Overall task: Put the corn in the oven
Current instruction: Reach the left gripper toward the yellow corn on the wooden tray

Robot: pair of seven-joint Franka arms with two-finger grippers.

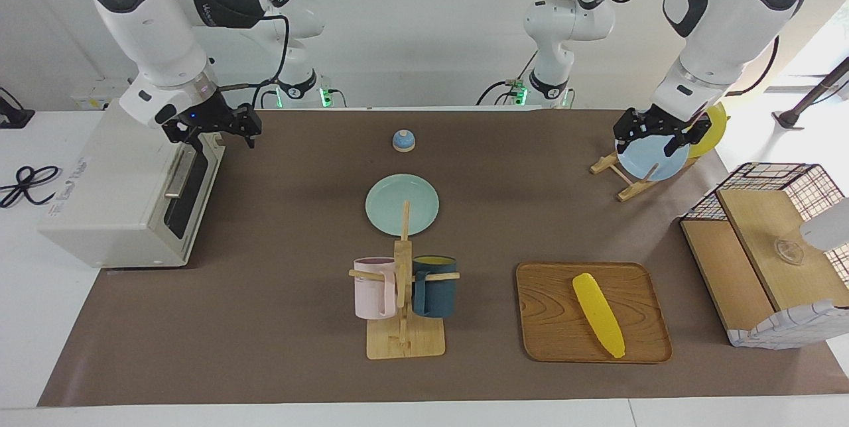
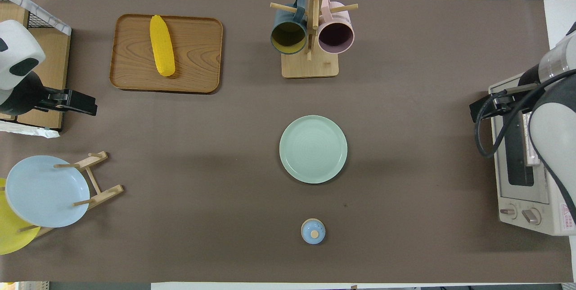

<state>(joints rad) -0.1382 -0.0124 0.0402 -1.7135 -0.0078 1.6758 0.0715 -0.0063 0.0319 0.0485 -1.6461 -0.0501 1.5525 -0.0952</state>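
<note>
Cream-white, one oven (image 1: 126, 195) stood shut at the right arm's end; right gripper (image 1: 215, 127) hung over its door, left gripper (image 1: 653, 135) over bare table near the plate rack (image 1: 613, 172), finger spread indeterminable. One wooden tray (image 1: 550, 321) bore one corn (image 1: 598, 314). Three plates, two mugs counted.

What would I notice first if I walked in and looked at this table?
Probably the bright yellow corn, lying on a wooden tray toward the left arm's end of the table. Next, the white oven at the right arm's end, with the right gripper over its door. In the middle, two mugs hang on a wooden rack.
</note>
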